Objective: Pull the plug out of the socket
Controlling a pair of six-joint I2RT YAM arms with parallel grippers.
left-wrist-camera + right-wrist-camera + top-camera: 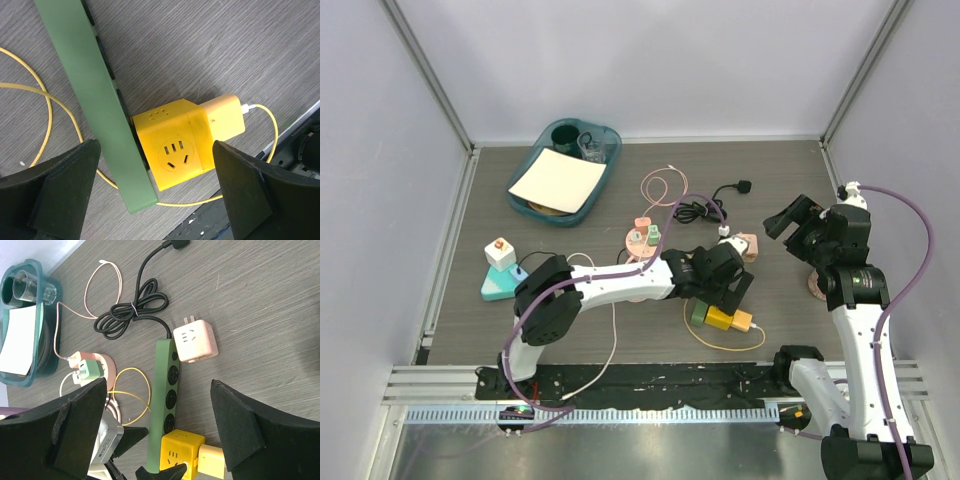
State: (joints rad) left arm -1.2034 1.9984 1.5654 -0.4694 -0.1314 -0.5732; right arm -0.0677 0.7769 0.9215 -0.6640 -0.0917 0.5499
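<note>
yellow plug (721, 319) juts rightward, green strip (166, 385) near-to-far

The left arm (620, 285) reaches out from its base at the near left. Its elbow is folded on the left side, and its white forearm runs rightward across the middle of the top view. The wrist is tipped downward and the left claw (723, 298) points down with its jaws spread wide. In the left wrist view its two dark fingers (65, 195) sit at the lower corners, well apart and holding nothing. The right arm (860, 330) rises steeply from its base at the near right, its wrist bent over toward the left. The right claw (788, 224) hangs raised and tilted down, jaws wide and holding nothing.
</note>
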